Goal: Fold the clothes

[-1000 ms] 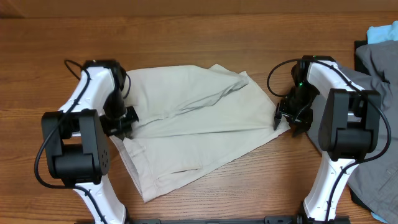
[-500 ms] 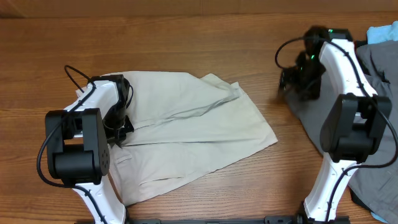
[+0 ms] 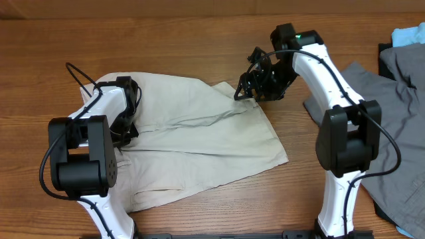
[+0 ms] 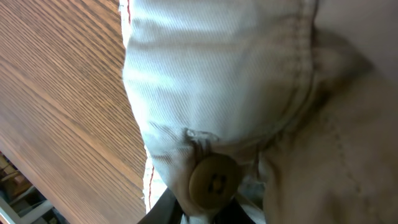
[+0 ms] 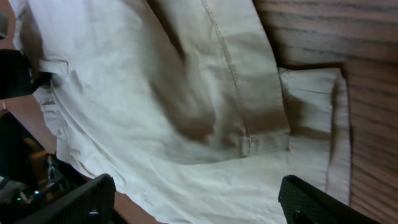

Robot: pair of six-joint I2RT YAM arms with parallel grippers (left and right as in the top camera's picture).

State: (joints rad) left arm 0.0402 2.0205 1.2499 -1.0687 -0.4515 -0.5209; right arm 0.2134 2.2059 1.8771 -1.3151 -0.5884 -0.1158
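OPERATOR: Entry one, location?

CLERK: Item: shorts (image 3: 199, 149), cream cotton, one pair. They lie spread on the counter (image 3: 199, 40), left of centre, with the waistband toward your left arm. Condition: a diagonal crease across the middle and a rumpled upper right corner. No fold made yet, by my reckoning.

OPERATOR: Entry two, tooling?

CLERK: Item: left gripper (image 3: 125, 129), clenched on the waistband just beside the button (image 4: 213, 182). The cloth gathers into it in the left wrist view. Item: right gripper (image 3: 247, 89), released, fingers spread wide, nothing in it. It hovers over the shorts' upper right corner.

OPERATOR: Other stock?

CLERK: One grey garment (image 3: 392, 133) and one light blue garment (image 3: 408, 33), both at the far right and well apart from the shorts. You need not touch them for this step.

OPERATOR: Handling note for the step in hand?

CLERK: You appear to be squaring the shorts before a first fold.
- Keep your left hold firm as the anchor.
- Lower the right gripper onto the rumpled corner beneath it and pinch close to the hem edge.
- Draw that corner away from the waistband, staying low over the counter, until the crease flattens.
- Pull gently. Too much tension may strip the waistband from your left hold, or slide the whole pair.
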